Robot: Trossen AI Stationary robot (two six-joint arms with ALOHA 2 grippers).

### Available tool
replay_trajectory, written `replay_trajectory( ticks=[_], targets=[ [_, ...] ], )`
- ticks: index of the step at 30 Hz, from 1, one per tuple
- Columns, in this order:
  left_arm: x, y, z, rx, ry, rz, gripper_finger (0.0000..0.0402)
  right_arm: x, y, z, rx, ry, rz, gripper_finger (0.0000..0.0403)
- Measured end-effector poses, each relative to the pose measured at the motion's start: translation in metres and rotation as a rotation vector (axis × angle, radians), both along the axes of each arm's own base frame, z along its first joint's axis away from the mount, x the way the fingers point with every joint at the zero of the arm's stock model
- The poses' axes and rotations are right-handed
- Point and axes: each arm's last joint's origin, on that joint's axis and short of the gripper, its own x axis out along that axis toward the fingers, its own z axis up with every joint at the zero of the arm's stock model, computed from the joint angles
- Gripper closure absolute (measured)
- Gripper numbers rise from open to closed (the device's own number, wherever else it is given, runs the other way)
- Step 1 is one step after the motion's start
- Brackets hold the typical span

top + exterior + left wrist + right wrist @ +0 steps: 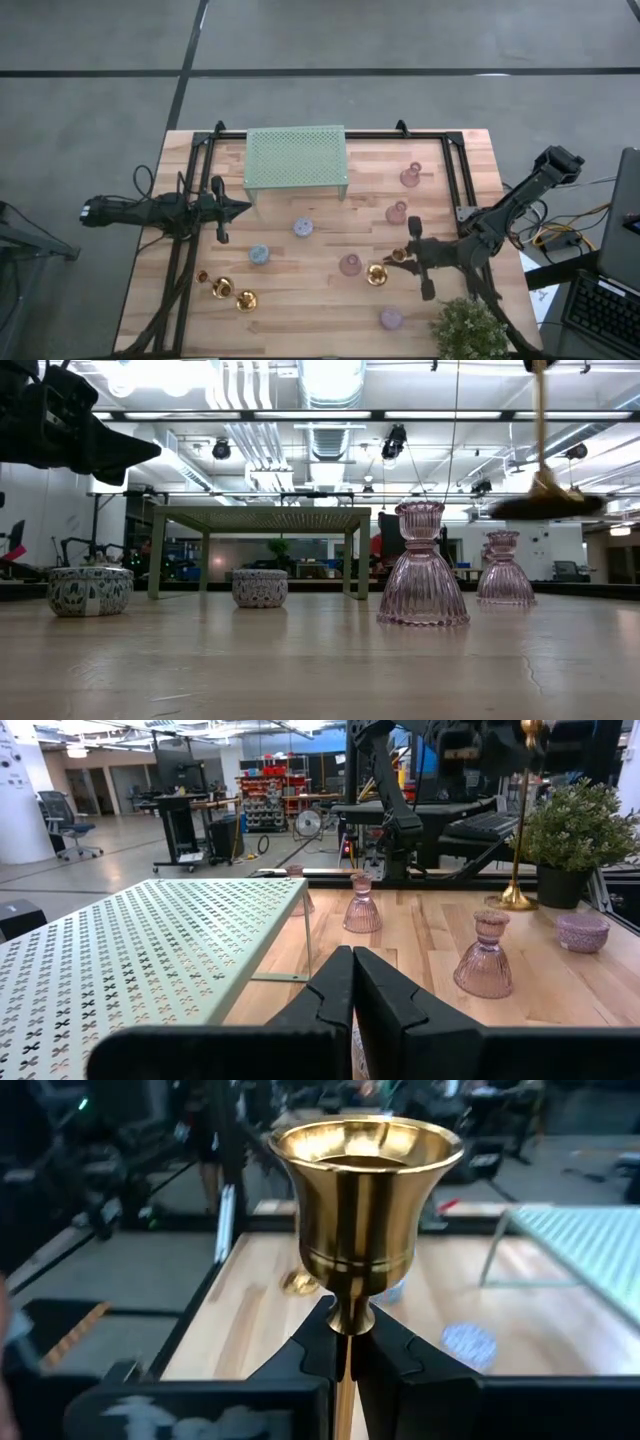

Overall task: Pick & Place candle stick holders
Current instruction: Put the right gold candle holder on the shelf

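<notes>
My right gripper is shut on a gold candlestick over the table's right half. The candlestick's round base is off the table. Two more gold candlesticks stand near the left front. Three pink glass holders and three small round blue or purple holders stand on the wood. My left gripper is shut and empty, above the table beside the rack's left end. My right gripper pinches the candlestick's thin stem between its two fingers, just below the cup. The fingers come in level from the table's right side and lie across the stem. The candlestick stands upright, its base lifted clear of the table.
A pale green perforated rack stands at the far middle. A bushy potted plant stands at the near right corner, close to my right arm. A black frame runs along the table's far and side edges.
</notes>
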Motion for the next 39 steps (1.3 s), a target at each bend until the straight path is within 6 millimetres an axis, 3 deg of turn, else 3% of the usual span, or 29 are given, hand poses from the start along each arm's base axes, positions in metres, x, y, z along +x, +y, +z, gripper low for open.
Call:
replay_trajectory(
  ticks=[8,15,25,33,39],
  targets=[
    [0.000,0.000,0.000,0.000,0.000,0.000,0.0388,0.031,-0.027,0.034,0.028,-0.059,-0.073,0.0389],
    [0.000,0.000,0.000,0.000,0.000,0.000,0.0388,0.057,-0.070,0.052,0.004,-0.094,-0.262,0.0389],
    [0.000,0.000,0.000,0.000,0.000,0.000,0.0388,0.102,-0.152,0.082,-0.001,-0.109,-0.357,0.0389],
    [0.000,0.000,0.000,0.000,0.000,0.000,0.0388,0.145,-0.220,0.091,-0.081,0.016,-0.515,0.0390],
    [0.000,0.000,0.000,0.000,0.000,0.000,0.0388,0.160,-0.267,0.098,-0.036,0.002,-0.550,0.0390]
  ],
)
